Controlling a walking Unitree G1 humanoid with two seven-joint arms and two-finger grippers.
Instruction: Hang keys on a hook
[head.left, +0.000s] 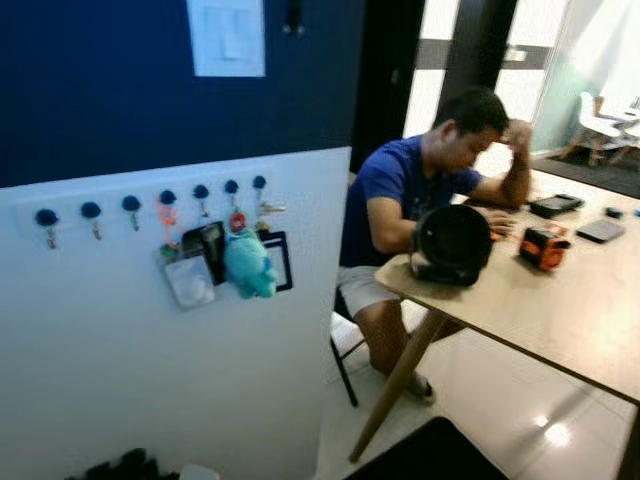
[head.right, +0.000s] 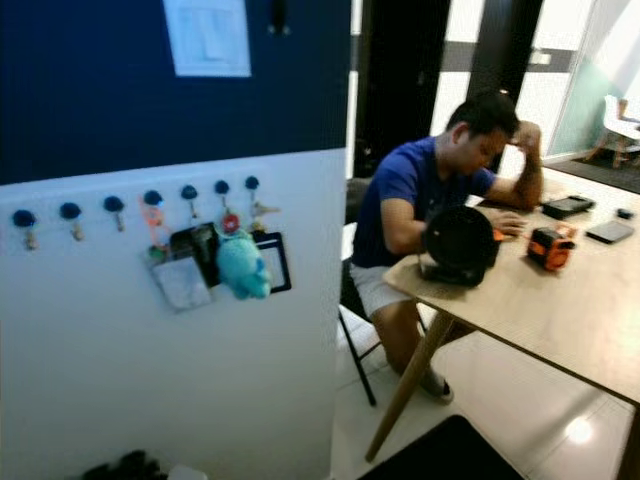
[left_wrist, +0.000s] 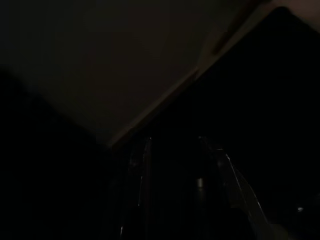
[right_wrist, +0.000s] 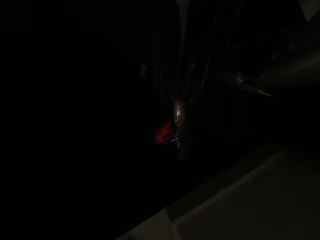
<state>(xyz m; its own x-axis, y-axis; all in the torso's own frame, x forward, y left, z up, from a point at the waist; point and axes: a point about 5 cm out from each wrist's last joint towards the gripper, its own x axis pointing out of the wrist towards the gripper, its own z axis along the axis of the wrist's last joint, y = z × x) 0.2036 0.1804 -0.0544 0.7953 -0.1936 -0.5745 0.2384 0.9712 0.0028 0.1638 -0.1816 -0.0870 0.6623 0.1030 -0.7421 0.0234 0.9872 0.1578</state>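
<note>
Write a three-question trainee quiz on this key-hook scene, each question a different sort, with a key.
1. True or false: every hook on the wall is bare.
2. The teal plush hangs: A) on the hooks B) on the table C) on the floor.
3. Fill in: the person sits at the ____.

Key: 1 false, several hold items such as the plush and a card holder; 2 A; 3 table.

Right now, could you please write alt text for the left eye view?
A row of dark blue round hooks on a white wall carries a teal plush toy and card holders. Rightward, a person in a blue shirt sits at a wooden table.
</note>
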